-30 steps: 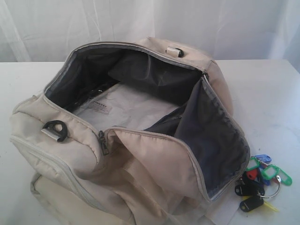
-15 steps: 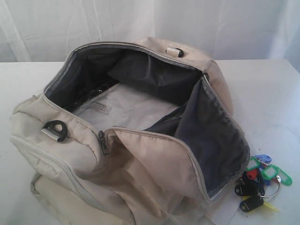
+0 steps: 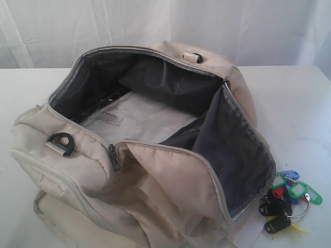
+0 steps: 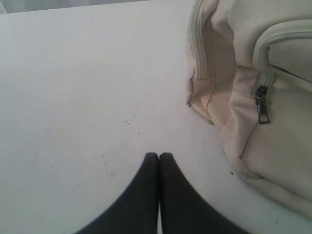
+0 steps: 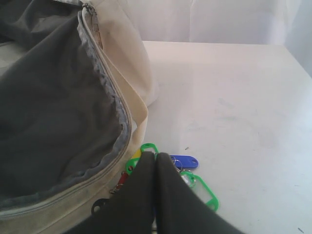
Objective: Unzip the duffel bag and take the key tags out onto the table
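Lying on the table [image 5: 234,97], key tags [image 5: 185,162] sit near the right gripper [image 5: 155,156].

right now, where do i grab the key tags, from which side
Likely the metal ring where it loops clear of the key tags, from above on the side away from the bag; the tags lie flat and the bag crowds them.

The duffel bag [image 3: 165,178] is seen unzipped and gaping on the table [image 3: 302,111] — dark inside exposed. The key tags [image 3: 287,199] are laid just beside its near-right corner.
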